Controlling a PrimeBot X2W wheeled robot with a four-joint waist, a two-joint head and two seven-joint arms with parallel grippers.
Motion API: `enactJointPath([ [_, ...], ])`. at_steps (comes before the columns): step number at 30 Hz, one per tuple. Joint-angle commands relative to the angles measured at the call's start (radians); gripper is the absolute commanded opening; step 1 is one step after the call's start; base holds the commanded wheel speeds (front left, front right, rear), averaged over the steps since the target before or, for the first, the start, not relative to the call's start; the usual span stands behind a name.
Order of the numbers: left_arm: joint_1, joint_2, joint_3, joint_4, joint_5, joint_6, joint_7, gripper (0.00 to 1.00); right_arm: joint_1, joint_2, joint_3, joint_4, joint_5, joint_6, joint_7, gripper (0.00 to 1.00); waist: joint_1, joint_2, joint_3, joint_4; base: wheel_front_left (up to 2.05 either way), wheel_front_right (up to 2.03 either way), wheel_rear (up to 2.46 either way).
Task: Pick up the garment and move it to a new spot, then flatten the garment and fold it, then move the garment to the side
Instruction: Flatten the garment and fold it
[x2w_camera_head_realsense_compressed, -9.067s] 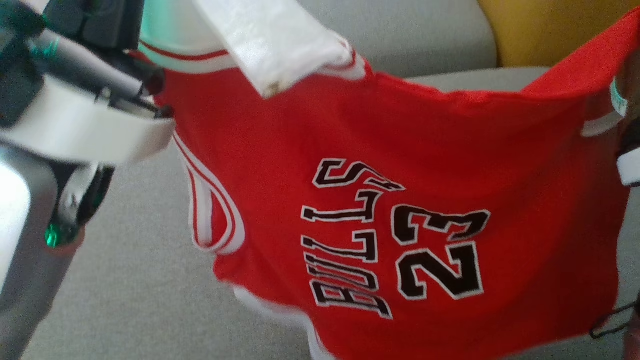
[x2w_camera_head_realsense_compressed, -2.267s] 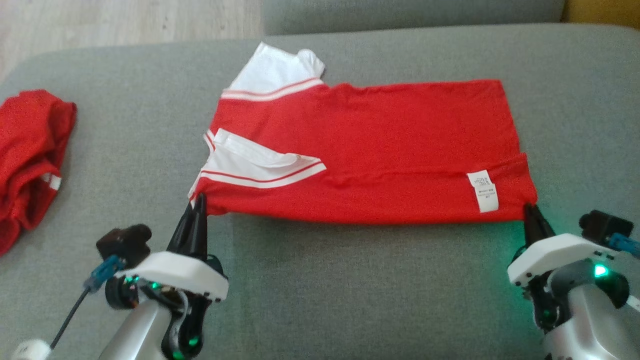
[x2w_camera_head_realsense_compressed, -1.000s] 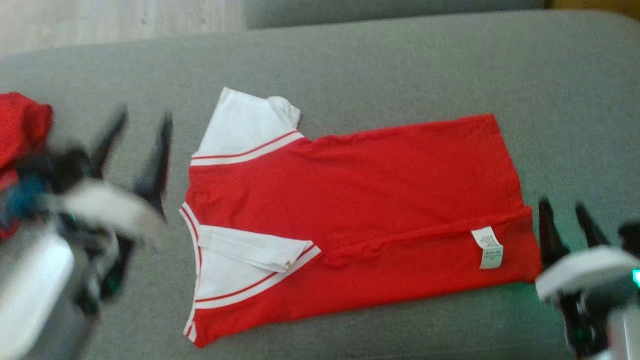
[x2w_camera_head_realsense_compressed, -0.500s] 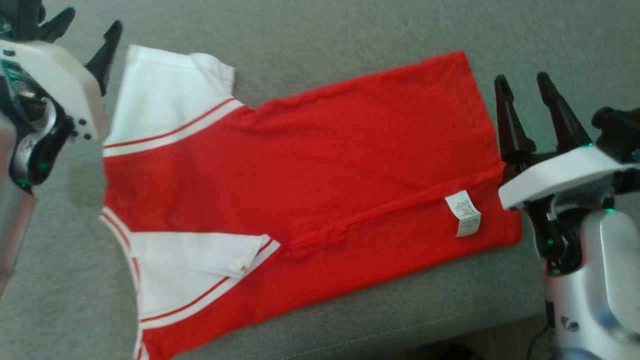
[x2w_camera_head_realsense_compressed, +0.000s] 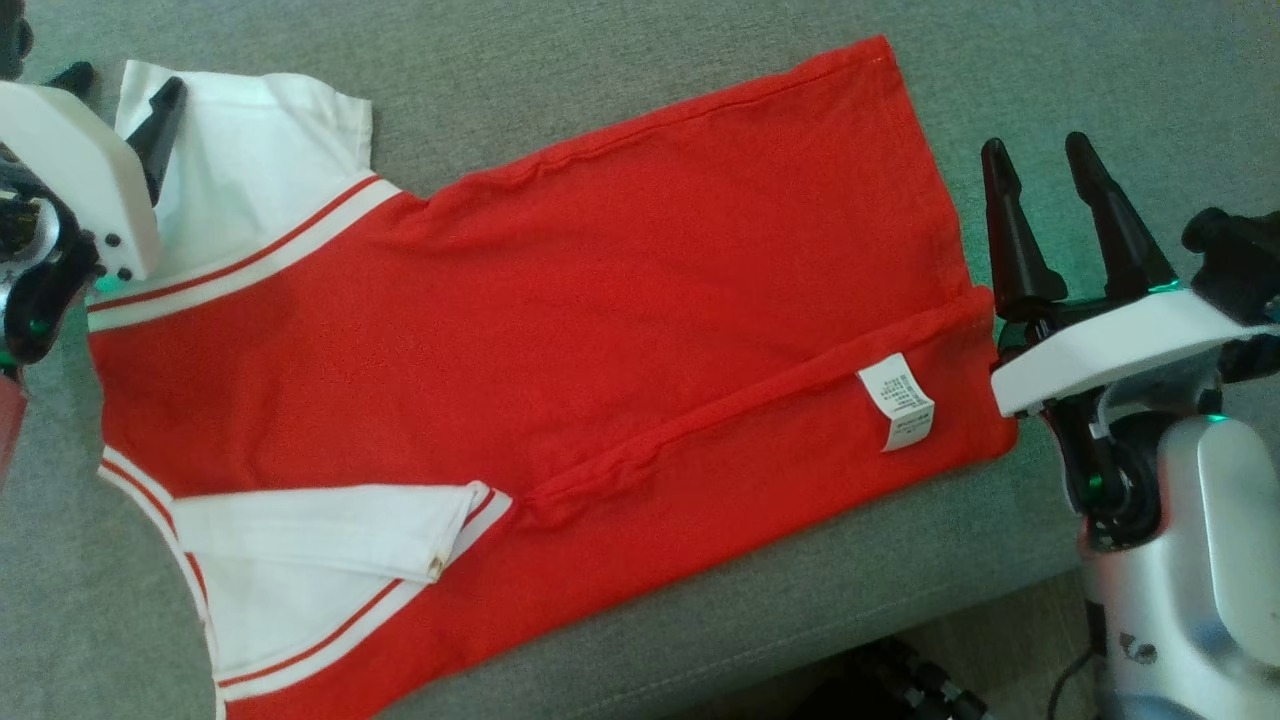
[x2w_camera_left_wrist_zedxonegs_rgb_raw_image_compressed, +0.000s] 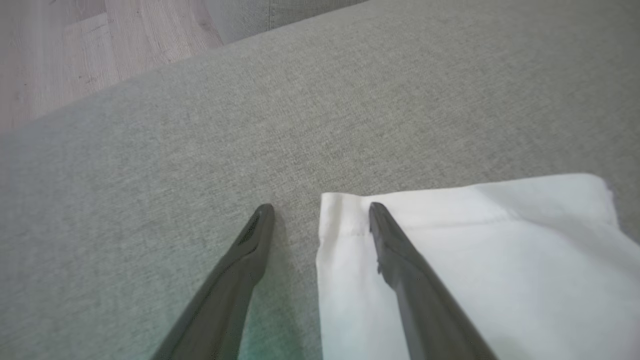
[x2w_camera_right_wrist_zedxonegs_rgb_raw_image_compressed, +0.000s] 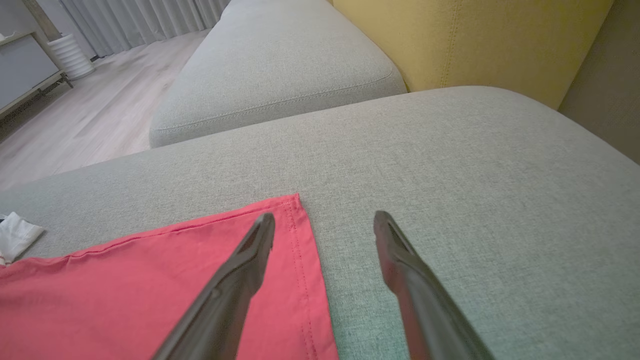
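The red garment lies on the grey sofa cushion, long axis left to right, each far corner framed by empty, spread fingers: left gripper at the white sleeve, right gripper at the hem, not as near.

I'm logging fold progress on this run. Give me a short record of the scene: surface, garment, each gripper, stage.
surface: grey sofa cushion
garment: red shirt lying spread out, near edge folded over, label showing
left gripper: open, empty, straddling the corner of the white sleeve
right gripper: open, empty, still short of the far hem corner
stage: one fold in, not yet moved aside
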Motion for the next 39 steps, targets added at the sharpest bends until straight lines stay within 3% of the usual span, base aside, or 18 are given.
enactJointPath([
  [1, -0.02, 0.053, 0.021, -0.024, -0.009, -0.011, 0.027, 1.0, -0.009, -0.006, 0.012, -0.031, 0.011, 0.007, -0.01, 1.0, 0.0001, 0.0, -0.001, 0.002, 0.0, 0.0, 0.0],
  [2, -0.017, 0.051, 0.017, -0.031, -0.015, -0.015, 0.036, 1.0, -0.011, -0.006, 0.012, -0.03, 0.012, 0.007, -0.011, 1.0, 0.0001, 0.0, -0.001, 0.002, 0.0, 0.0, 0.0],
  [5, -0.012, 0.04, 0.008, -0.051, -0.035, -0.023, 0.058, 0.48, -0.018, -0.006, 0.013, -0.029, 0.013, 0.007, -0.012, 1.0, 0.0001, 0.0, 0.0, 0.006, 0.0, 0.0, 0.0],
  [6, -0.01, 0.037, 0.005, -0.059, -0.038, -0.024, 0.063, 0.4, -0.021, -0.006, 0.013, -0.028, 0.012, 0.007, -0.011, 1.0, 0.0001, 0.0, 0.0, 0.007, 0.0, 0.0, 0.0],
  [7, -0.01, 0.037, 0.005, -0.059, -0.038, -0.024, 0.063, 0.4, -0.021, -0.006, 0.013, -0.028, 0.012, 0.007, -0.011, 1.0, 0.0001, 0.0, 0.0, 0.007, 0.0, 0.0, 0.0],
  [8, -0.01, 0.034, 0.002, -0.064, -0.04, -0.025, 0.065, 0.3, -0.025, -0.006, 0.013, -0.026, 0.01, 0.007, -0.009, 1.0, 0.0001, 0.0, 0.0, 0.008, 0.0, 0.0, 0.0],
  [10, -0.01, 0.031, -0.002, -0.072, -0.039, -0.026, 0.061, 0.0, -0.037, -0.006, 0.013, -0.02, 0.007, 0.007, -0.005, 1.0, 0.0001, 0.0, -0.001, 0.01, 0.0, 0.0, 0.0],
  [17, -0.028, 0.009, 0.007, -0.073, 0.006, -0.007, -0.068, 0.0, -0.13, -0.006, 0.008, 0.061, -0.046, 0.007, 0.046, 1.0, 0.0001, 0.0, -0.028, 0.04, 0.0, 0.0, 0.0],
  [24, -0.029, -0.04, 0.007, -0.101, 0.02, -0.017, -0.202, 0.0, -0.259, -0.031, 0.0, 0.209, -0.155, 0.007, 0.164, 1.0, 0.0001, 0.0, -0.079, 0.119, 0.0, 0.0, 0.0],
  [31, -0.012, -0.076, -0.021, -0.165, 0.026, -0.024, -0.251, 0.0, -0.361, -0.114, 0.011, 0.381, -0.154, 0.007, 0.264, 1.0, 0.0001, 0.0, -0.083, 0.197, 0.0, 0.0, 0.0],
  [39, -0.005, -0.099, -0.038, -0.199, 0.026, -0.021, -0.268, 0.0, -0.419, -0.145, 0.013, 0.516, -0.121, 0.007, 0.314, 1.0, 0.0001, 0.0, -0.067, 0.225, 0.0, 0.0, 0.0],
])
